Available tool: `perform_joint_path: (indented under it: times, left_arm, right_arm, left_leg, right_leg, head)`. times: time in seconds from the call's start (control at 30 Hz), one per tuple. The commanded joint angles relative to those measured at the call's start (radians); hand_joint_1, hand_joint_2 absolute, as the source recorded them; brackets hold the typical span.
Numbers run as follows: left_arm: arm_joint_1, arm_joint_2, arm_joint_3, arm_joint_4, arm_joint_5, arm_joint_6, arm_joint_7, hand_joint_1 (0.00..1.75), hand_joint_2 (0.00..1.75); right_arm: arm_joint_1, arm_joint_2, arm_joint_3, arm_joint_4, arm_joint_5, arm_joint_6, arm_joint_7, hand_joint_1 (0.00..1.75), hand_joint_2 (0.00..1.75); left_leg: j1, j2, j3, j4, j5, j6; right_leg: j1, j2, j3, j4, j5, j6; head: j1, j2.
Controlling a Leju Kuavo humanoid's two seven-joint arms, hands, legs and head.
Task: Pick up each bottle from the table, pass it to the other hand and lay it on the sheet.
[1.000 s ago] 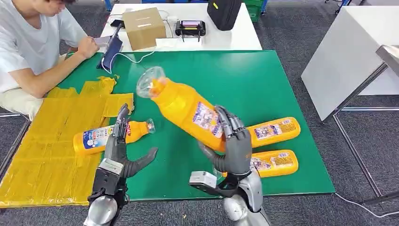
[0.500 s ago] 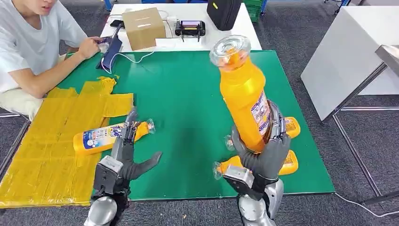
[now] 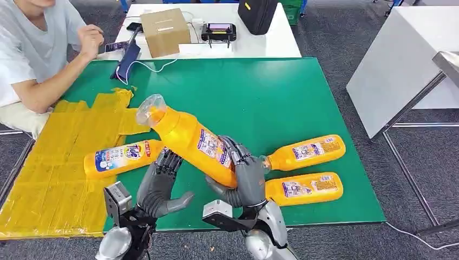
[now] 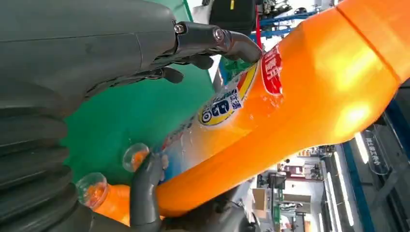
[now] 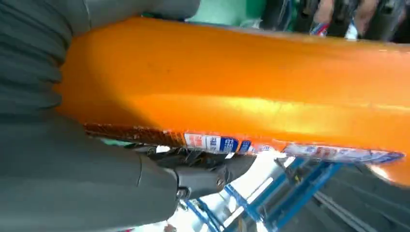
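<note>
My right hand [image 3: 243,176] grips a big orange bottle [image 3: 192,143] by its lower body and holds it tilted above the green table [image 3: 260,97], clear cap pointing up and to the left. My left hand [image 3: 159,187] sits just below the bottle with its fingers [image 4: 232,41] spread and touching the label, thumb apart. The same bottle [image 4: 300,106] lies between those fingers and the thumb in the left wrist view, and the bottle [image 5: 241,82] runs across my right hand [image 5: 96,183]. Another orange bottle [image 3: 122,158] lies on the yellow sheet [image 3: 54,162]. Two more bottles [image 3: 306,151] [image 3: 303,188] lie at the table's right.
A person [image 3: 32,54] sits at the table's far left corner with one hand raised. Behind the green table a white table [image 3: 260,43] carries a cardboard box [image 3: 165,31] and a black bag. Another white table [image 3: 400,59] stands to the right.
My right hand has swung the bottle from upright on the right down and to the left, tilted over the table's middle. My left hand has moved right to meet it. The person's hand has lifted.
</note>
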Motion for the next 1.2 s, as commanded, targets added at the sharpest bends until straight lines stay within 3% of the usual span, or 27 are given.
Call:
perform_joint_path:
  times: [0.03, 0.1, 0.17, 0.23, 0.6, 1.2]
  left_arm:
    - [-0.037, 0.041, -0.036, 0.035, 0.002, -0.001, 0.002, 0.0, 1.75]
    - [-0.037, 0.041, -0.036, 0.035, 0.002, -0.001, 0.002, 0.0, 1.75]
    - [-0.047, 0.047, -0.047, 0.039, 0.019, -0.02, 0.0, 0.0, 1.75]
    - [-0.058, 0.048, -0.057, 0.046, 0.025, -0.028, 0.001, 0.0, 1.75]
    - [-0.084, 0.035, -0.053, 0.096, 0.052, -0.017, 0.016, 0.0, 1.75]
    - [-0.085, 0.033, -0.05, 0.105, 0.053, -0.011, 0.019, 0.0, 1.75]
  right_arm:
    - [-0.059, -0.045, 0.053, 0.114, -0.003, 0.004, 0.004, 1.75, 1.75]
    - [-0.059, -0.045, 0.053, 0.114, -0.003, 0.004, 0.004, 1.75, 1.75]
    - [-0.074, -0.052, 0.082, 0.144, -0.056, 0.098, 0.013, 1.75, 1.75]
    - [-0.096, -0.041, 0.108, 0.214, -0.054, 0.108, 0.005, 1.75, 1.75]
    - [-0.178, -0.02, 0.357, 0.422, 0.089, 0.066, 0.019, 1.75, 1.75]
    - [-0.184, -0.027, 0.369, 0.425, 0.082, 0.065, 0.023, 1.75, 1.75]
  left_leg:
    - [0.001, -0.001, 0.006, -0.001, -0.002, -0.001]
    - [0.001, -0.001, 0.004, -0.001, -0.002, -0.001]
    - [0.001, -0.001, 0.005, -0.001, -0.002, -0.001]
    - [0.001, -0.001, 0.005, -0.001, -0.002, -0.001]
    - [0.002, -0.002, 0.006, -0.001, -0.002, -0.001]
    - [0.001, -0.002, 0.004, -0.001, -0.002, -0.001]
  right_leg:
    - [0.0, 0.004, 0.006, -0.001, -0.002, -0.001]
    - [0.0, 0.004, 0.005, -0.001, -0.001, -0.001]
    - [0.0, 0.004, 0.006, -0.001, -0.002, -0.001]
    - [0.0, 0.004, 0.005, -0.001, -0.001, -0.001]
    - [0.001, 0.003, 0.006, -0.002, -0.001, -0.002]
    - [0.0, 0.001, 0.003, -0.001, -0.001, -0.002]
  head:
    - [0.0, 0.0]
    - [0.0, 0.0]
    - [0.0, 0.0]
    - [0.0, 0.0]
    - [0.0, 0.0]
    - [-0.002, 0.0]
